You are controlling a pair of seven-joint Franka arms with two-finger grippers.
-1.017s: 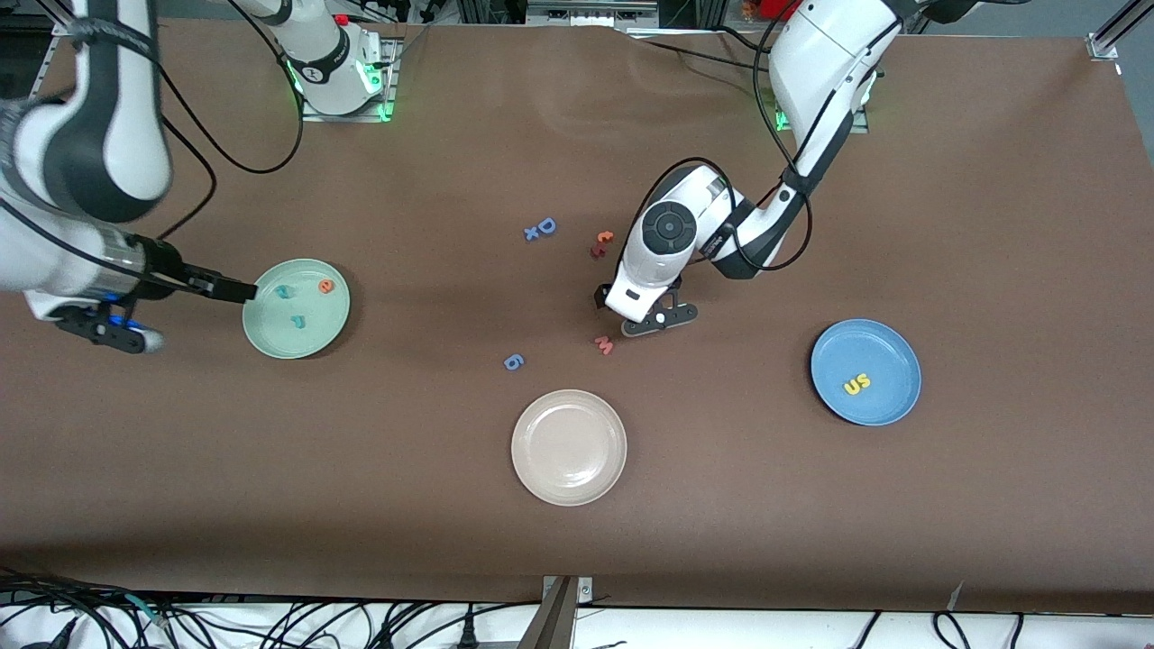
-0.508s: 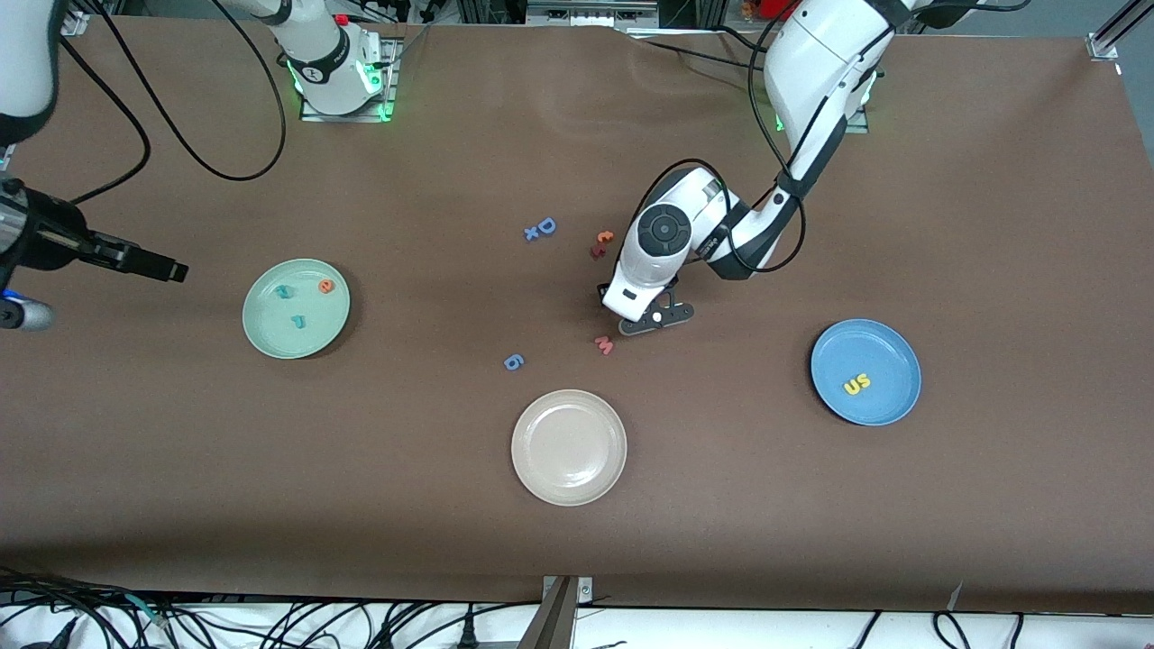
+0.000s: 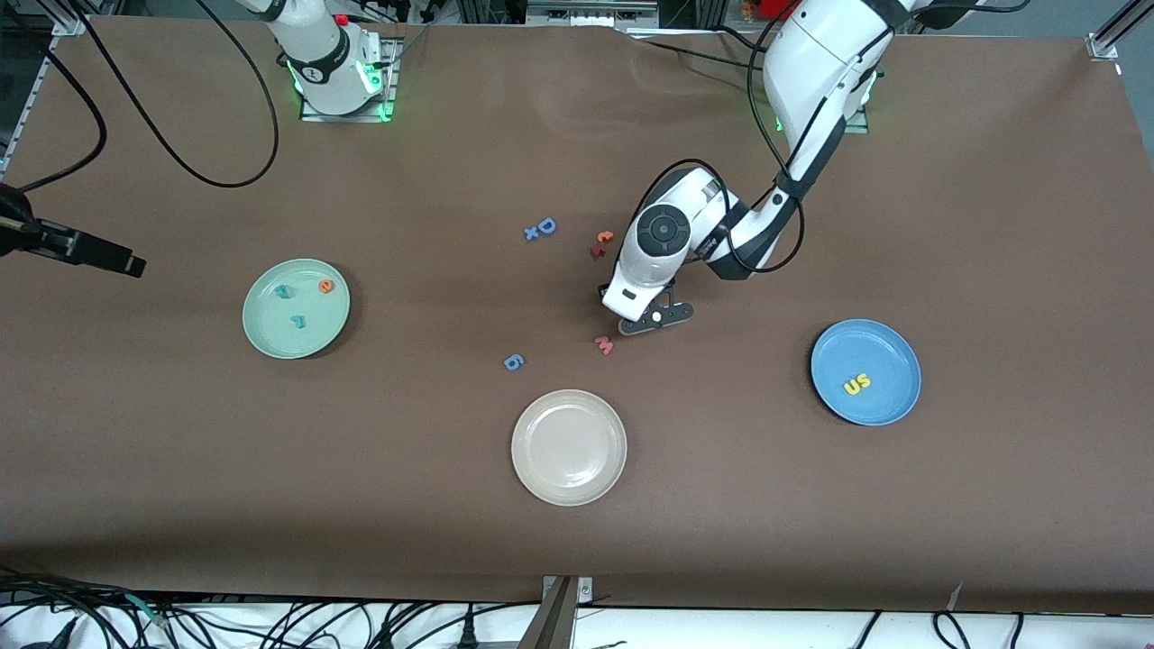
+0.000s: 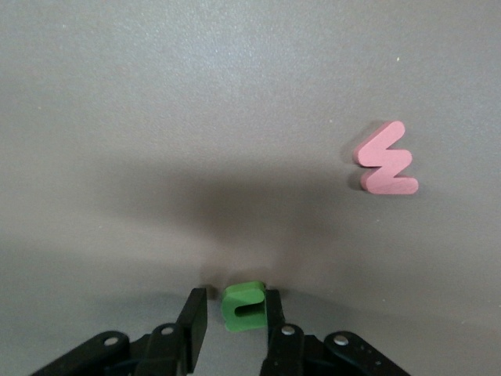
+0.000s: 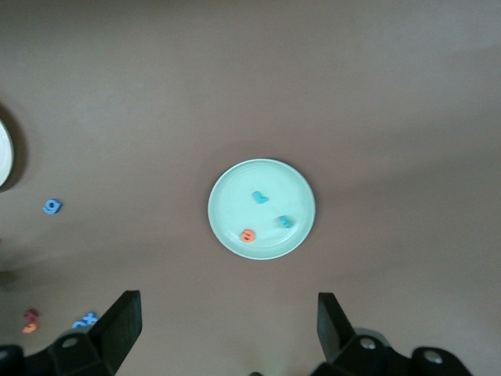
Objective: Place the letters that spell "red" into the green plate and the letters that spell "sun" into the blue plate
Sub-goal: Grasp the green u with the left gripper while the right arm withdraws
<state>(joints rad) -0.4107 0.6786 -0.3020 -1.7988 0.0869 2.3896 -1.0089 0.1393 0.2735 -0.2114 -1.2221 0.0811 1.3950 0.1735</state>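
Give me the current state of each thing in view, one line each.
green plate: holds the teal r, orange e and teal d.
blue plate: holds the yellow u and s, no n yet.
green n: on the table between the fingers of the left gripper, one touching it.
right gripper: open, empty, high above the green plate.
beige plate: empty.
pink w: loose on the table.

Right hand cut off at front view edge; green letter partly hidden between left hand's fingers.
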